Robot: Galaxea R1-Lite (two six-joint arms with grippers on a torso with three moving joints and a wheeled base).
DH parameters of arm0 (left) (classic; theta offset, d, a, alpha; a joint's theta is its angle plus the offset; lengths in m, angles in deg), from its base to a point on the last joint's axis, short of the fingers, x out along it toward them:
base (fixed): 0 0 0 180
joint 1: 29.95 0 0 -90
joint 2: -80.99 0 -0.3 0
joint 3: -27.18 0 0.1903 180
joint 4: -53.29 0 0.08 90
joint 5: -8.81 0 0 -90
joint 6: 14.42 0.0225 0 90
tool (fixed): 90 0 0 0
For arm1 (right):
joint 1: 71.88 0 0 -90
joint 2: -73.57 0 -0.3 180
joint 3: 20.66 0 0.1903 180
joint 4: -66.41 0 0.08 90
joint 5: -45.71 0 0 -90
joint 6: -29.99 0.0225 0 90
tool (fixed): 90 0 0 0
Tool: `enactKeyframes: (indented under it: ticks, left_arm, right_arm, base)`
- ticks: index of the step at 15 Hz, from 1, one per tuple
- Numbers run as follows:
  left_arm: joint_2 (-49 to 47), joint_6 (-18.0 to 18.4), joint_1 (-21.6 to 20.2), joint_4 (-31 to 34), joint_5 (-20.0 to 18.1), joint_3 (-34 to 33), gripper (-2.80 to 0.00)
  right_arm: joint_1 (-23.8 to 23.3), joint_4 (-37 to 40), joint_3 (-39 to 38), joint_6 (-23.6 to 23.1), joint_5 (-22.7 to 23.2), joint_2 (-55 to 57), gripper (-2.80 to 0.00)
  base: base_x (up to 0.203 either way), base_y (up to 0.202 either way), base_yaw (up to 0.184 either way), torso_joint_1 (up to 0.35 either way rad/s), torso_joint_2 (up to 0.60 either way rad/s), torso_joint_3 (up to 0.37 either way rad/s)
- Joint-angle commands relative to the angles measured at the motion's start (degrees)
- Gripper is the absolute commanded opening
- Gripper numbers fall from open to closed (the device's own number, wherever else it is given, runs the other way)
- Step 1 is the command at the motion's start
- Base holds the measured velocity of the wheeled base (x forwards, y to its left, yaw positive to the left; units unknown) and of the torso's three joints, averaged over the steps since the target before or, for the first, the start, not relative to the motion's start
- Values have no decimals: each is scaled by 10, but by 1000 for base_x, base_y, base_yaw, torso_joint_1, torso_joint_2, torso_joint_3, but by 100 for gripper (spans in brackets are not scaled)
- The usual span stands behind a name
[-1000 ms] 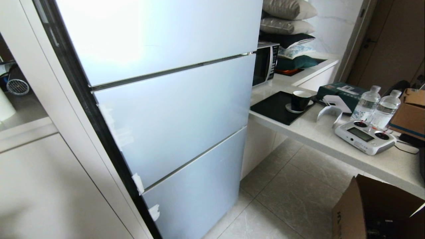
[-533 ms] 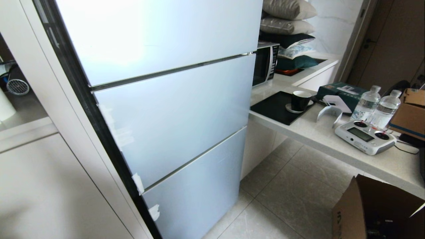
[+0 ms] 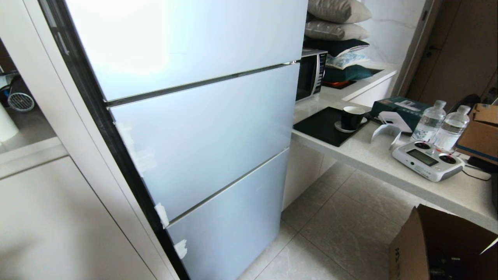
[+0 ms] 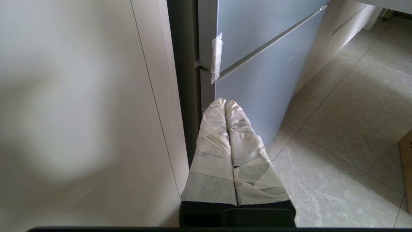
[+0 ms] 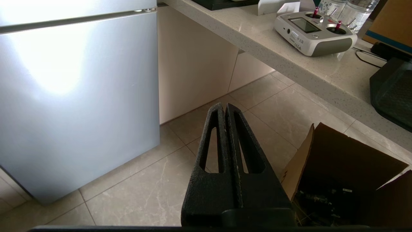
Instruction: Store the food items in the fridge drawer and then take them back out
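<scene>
Two claws pinched closed, empty: taped left claw (image 4: 224,102), black foam right claw (image 5: 224,106). Smooth glossy fridge (image 3: 202,128) shut, at 10 o'clock.

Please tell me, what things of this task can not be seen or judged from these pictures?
- The fridge drawer and food items: in no view; the fridge fronts are all closed.
- Cardboard box: cut by the head view's edge, contents too dark.
- Left gripper and right gripper: both shut and empty, outside the head view.
- Left wrist view: a pale blur covers the cabinet panel.
</scene>
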Motion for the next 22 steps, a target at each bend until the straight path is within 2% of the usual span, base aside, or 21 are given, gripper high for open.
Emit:
enactKeyframes:
  ticks: [1,14,16,19,22]
  left_arm:
    - [-1,0,0,0,0,0,-280]
    - [-1,1,0,-1,1,1,-280]
    - [-4,12,0,-7,0,35,-280]
    - [-98,7,0,-14,-6,95,-280]
    - [-262,-53,1,-48,-12,141,-280]
  right_arm:
    - [0,0,0,-1,0,1,-280]
    - [0,1,0,-10,4,1,-280]
    - [0,0,0,-3,0,1,-280]
    - [0,0,0,9,-1,1,-280]
    - [0,-1,1,42,-7,1,-280]
  base:
    - [0,0,0,0,0,0]
    - [0,0,0,0,0,0]
    - [0,0,0,0,0,0]
    - [0,0,0,0,0,0]
    - [0,0,0,0,0,0]
